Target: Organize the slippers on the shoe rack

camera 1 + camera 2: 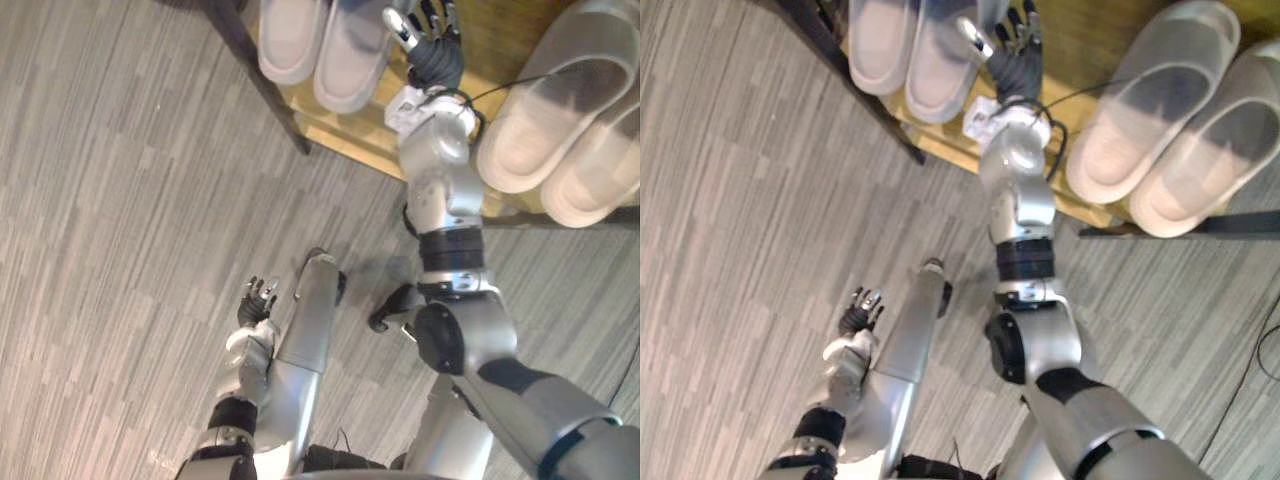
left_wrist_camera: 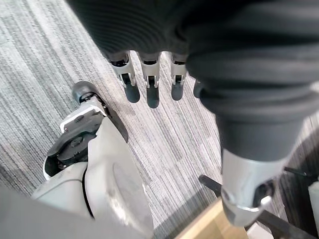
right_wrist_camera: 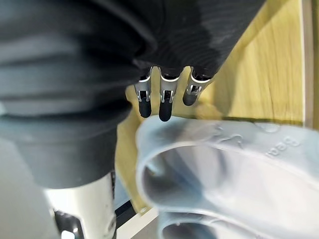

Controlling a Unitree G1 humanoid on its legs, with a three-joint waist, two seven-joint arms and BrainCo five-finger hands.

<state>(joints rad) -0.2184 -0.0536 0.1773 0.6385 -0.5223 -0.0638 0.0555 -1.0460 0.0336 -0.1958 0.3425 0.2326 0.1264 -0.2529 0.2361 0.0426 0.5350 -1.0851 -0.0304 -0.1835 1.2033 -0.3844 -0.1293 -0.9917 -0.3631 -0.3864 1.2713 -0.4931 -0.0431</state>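
The grey pair (image 1: 350, 55) of slippers lies side by side on the wooden shelf (image 1: 500, 40) of the shoe rack, toward the robot's left. The beige pair (image 1: 560, 115) lies on the same shelf, well apart to the right, its 2 slippers touching along their sides. All 4 slippers are on the rack, so the step in hand looks like straightening the grey pair rather than fetching anything.

The right hand (image 1: 435, 45) reaches over the bare wood between the 2 pairs, just beside the nearer grey slipper (image 3: 224, 164). In the right wrist view its fingers (image 3: 164, 107) are straight and released, their dark tips just past that slipper's rim with nothing gripped. Whether they touch the rim I cannot tell.

The next move probably calls for either closing the fingers and thumb on that rim or pushing with straight fingers, then a small nudge to line the slipper up with its partner.

The left hand (image 1: 258, 300) hangs low over the grey floor (image 1: 120, 200), fingers relaxed and holding nothing.
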